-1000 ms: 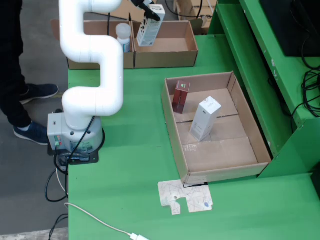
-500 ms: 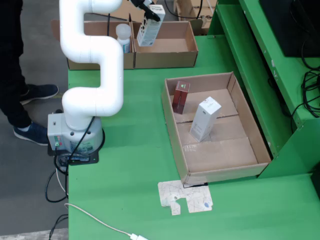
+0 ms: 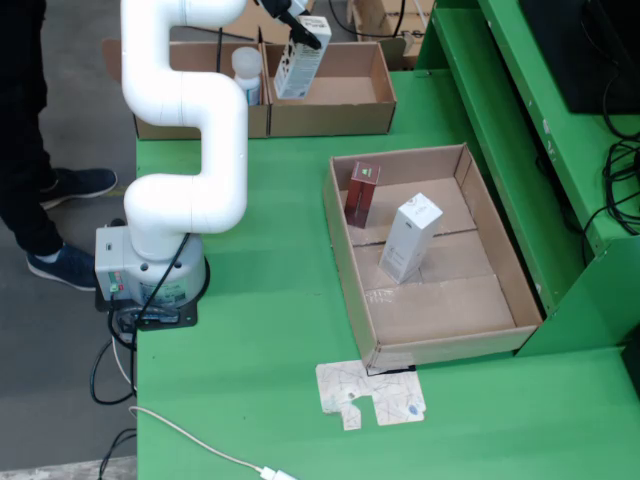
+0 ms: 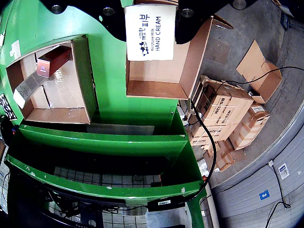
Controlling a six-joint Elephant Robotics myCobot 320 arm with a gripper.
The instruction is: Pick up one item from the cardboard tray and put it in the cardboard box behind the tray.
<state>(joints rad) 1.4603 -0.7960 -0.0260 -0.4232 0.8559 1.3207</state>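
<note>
My gripper point(image 3: 300, 28) is shut on a white hand cream box point(image 3: 302, 58) and holds it tilted over the cardboard box point(image 3: 340, 95) behind the tray. In the wrist view the hand cream box point(image 4: 151, 32) sits between the black fingers above the open cardboard box point(image 4: 156, 80). On the green table the cardboard tray point(image 3: 345, 250) holds a dark red box point(image 3: 361, 193) standing at its back left and a white box point(image 3: 410, 238) leaning near its middle. The wrist view shows the tray point(image 4: 80, 71) at left with the red box point(image 4: 52, 61) inside.
A second cardboard box point(image 3: 200, 90) to the left holds a white bottle point(image 3: 246, 72). The white arm base point(image 3: 150, 270) stands at the table's left edge. A flat paper piece point(image 3: 370, 393) lies in front of the tray. A person's legs point(image 3: 25, 130) stand at far left.
The gripper with the white box has shifted very slightly lower and right over the rear box; the tray items have not moved.
</note>
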